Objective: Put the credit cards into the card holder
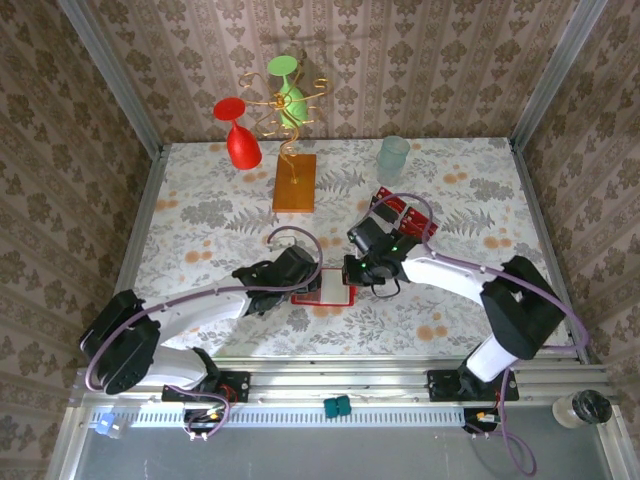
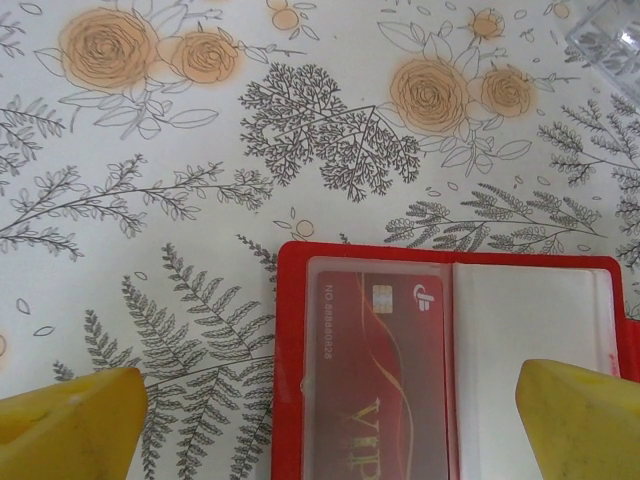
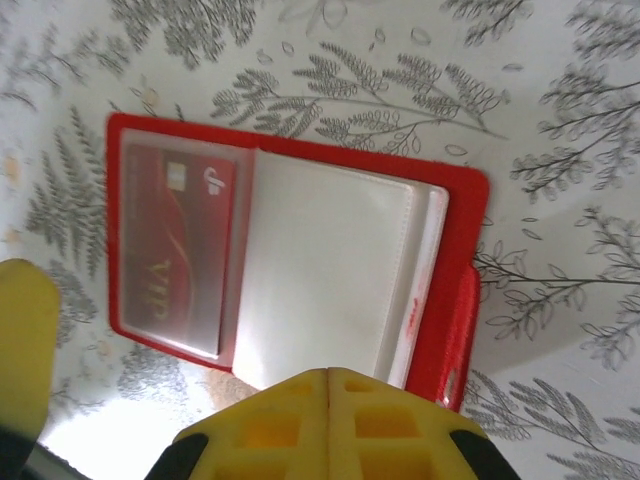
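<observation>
The card holder (image 1: 328, 288) lies open and flat on the table between my two grippers. One credit card (image 2: 380, 380), red with gold VIP lettering, sits in its clear left pocket (image 3: 175, 250). The pale right pocket (image 3: 325, 270) shows no card. My left gripper (image 2: 330, 430) hovers open over the card holder (image 2: 290, 330), one yellow finger on each side. My right gripper (image 3: 328, 395) is shut with nothing between its fingers, its tips at the near edge of the pale pocket. More red credit cards (image 1: 398, 210) lie beside the right arm, partly under its cable.
An orange-brown block (image 1: 294, 182) holding gold wire stands at the back, with a red glass (image 1: 238, 135) and a green glass (image 1: 290, 95) by it. A clear cup (image 1: 393, 157) stands at the back right. A yellow finger (image 3: 25, 340) shows at the left of the right wrist view.
</observation>
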{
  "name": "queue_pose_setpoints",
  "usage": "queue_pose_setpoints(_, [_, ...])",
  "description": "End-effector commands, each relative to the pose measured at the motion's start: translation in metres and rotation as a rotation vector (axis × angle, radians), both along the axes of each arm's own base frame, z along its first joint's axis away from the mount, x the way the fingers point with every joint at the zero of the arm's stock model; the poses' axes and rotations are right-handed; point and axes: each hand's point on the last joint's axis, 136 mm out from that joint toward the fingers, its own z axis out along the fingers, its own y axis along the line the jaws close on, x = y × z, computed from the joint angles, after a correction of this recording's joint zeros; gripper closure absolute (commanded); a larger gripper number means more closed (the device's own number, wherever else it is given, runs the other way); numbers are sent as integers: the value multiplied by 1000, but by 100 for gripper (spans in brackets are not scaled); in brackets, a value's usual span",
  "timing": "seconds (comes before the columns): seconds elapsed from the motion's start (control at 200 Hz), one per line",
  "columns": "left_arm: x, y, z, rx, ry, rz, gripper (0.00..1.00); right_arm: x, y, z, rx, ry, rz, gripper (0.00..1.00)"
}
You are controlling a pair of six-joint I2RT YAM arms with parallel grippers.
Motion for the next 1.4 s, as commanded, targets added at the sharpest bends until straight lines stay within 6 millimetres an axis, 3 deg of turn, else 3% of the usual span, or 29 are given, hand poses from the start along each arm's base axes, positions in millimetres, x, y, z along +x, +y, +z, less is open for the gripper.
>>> queue_pose_setpoints(0.0, [-2, -7, -10, 18, 18, -40, 4, 13, 8, -5, -21, -27, 5, 100])
queue_pose_setpoints(0.31, [-7, -18, -24, 39, 41, -68, 4, 29, 13, -28, -59, -23, -6, 100])
queue_pose_setpoints(0.525, [-9, -21, -29, 41, 46, -76, 4, 33, 2, -33, -80, -20, -24, 100])
queue_pose_setpoints(0.675, [-10, -22, -32, 41, 48, -83, 4, 33, 1, -41, -78, -2, -23, 100])
queue_pose_setpoints(1.02, [-16, -21, -46, 56, 66, -97, 4, 28, 23, -53, 0, 71, 23, 100])
queue_pose_setpoints(1.395, [-18, -26, -50, 44, 53, -120, 4, 25, 20, -56, 1, 85, 12, 100])
